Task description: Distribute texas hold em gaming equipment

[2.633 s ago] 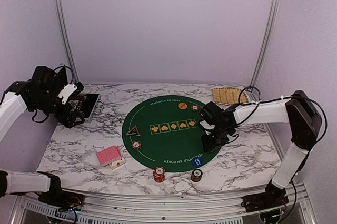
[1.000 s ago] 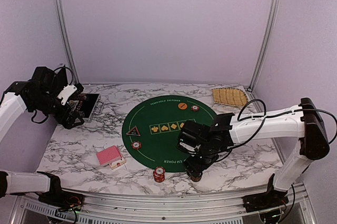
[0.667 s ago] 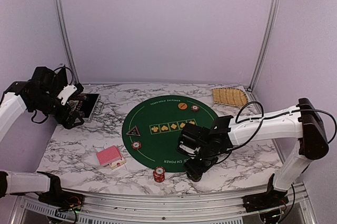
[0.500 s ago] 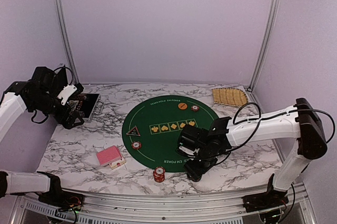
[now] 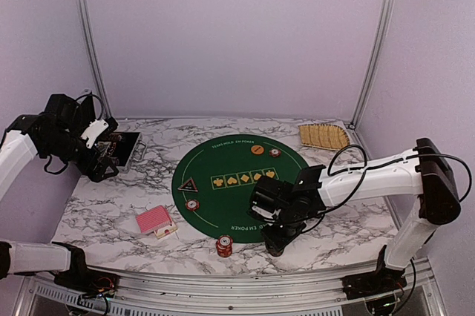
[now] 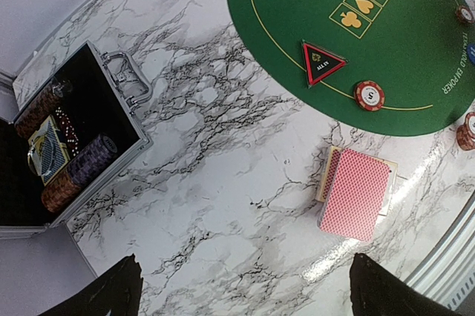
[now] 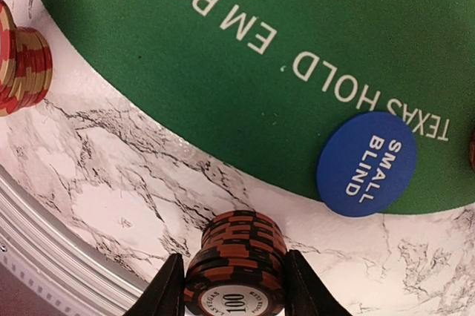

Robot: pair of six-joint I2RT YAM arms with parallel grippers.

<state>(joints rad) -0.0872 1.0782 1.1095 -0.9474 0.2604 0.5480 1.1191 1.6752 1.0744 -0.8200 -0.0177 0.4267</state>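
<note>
Two arms, one active. The left gripper [image 6: 249, 294] hangs wide and empty above the open black-and-silver case [image 6: 122, 97] at the table's 9 o'clock, with no change there. The red-backed card deck [image 6: 355, 193] and the red-and-white chip stack [image 5: 224, 245] lie off the round green felt mat [image 5: 237, 160] at its 7 and 6 o'clock.

Change: the right gripper [image 7: 234, 257] has travelled from the mat's 3 o'clock to its 5 o'clock. It now pinches the dark brown-and-orange "100" chip stack [image 7: 234, 271], which stands on marble just beside the blue "SMALL BLIND" disc [image 7: 366, 164].

Judgement: this stack gets released where it stands next.

blue disc [image 7: 366, 164]: "small blind"; chip [image 7: 234, 294]: "100"
</note>
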